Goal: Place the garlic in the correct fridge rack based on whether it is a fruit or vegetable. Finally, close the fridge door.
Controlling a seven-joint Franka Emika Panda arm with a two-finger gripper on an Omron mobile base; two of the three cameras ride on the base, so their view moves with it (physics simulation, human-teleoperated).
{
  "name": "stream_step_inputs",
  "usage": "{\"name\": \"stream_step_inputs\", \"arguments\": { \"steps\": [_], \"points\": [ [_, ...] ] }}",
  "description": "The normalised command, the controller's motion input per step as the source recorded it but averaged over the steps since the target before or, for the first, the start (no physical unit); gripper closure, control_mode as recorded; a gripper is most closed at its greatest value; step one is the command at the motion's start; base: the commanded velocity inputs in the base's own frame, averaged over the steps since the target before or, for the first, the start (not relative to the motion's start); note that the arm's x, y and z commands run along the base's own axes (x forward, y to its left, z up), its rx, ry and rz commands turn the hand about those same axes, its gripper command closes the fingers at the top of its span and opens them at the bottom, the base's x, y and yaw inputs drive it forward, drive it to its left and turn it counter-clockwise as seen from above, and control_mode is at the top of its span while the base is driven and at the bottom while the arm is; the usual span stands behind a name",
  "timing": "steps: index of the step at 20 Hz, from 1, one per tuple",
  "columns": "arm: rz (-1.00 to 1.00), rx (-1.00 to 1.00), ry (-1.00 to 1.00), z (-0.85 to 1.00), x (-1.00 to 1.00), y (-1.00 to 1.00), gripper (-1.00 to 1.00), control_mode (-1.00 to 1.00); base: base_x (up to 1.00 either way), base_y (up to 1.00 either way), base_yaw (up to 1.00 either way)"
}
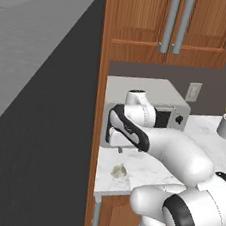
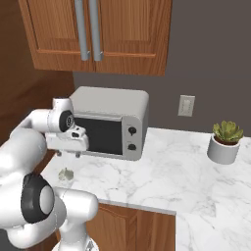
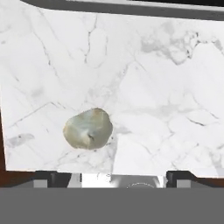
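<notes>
The garlic (image 1: 119, 171) lies alone on the white marble counter (image 2: 162, 171), near its front left corner, in front of the grey microwave (image 2: 110, 122). The gripper (image 2: 68, 155) hangs above the bulb, not touching it, fingers pointed down. From the hand camera the garlic (image 3: 88, 128) sits on bare marble, and the two fingertips stand wide apart, holding nothing. A potted plant (image 2: 225, 141) stands far right.
</notes>
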Motion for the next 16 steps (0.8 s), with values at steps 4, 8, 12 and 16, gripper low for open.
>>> {"name": "stream_step_inputs", "arguments": {
  "steps": [4,8,12,16],
  "points": [
    [0.0,0.0,0.0,-0.79,0.0,0.0,-1.0,-1.0,0.0,0.0,0.0],
    [0.0,0.0,-0.01,-0.71,-0.01,0.0,-1.0,-1.0,0.0,0.0,0.0],
    [0.0,0.0,-0.03,-0.4,-0.14,0.0,-1.0,-1.0,0.0,0.0,0.0],
    [0.0,0.0,-0.07,-0.07,-0.38,0.03,-1.0,-1.0,0.0,0.0,0.0]
  ]
}}
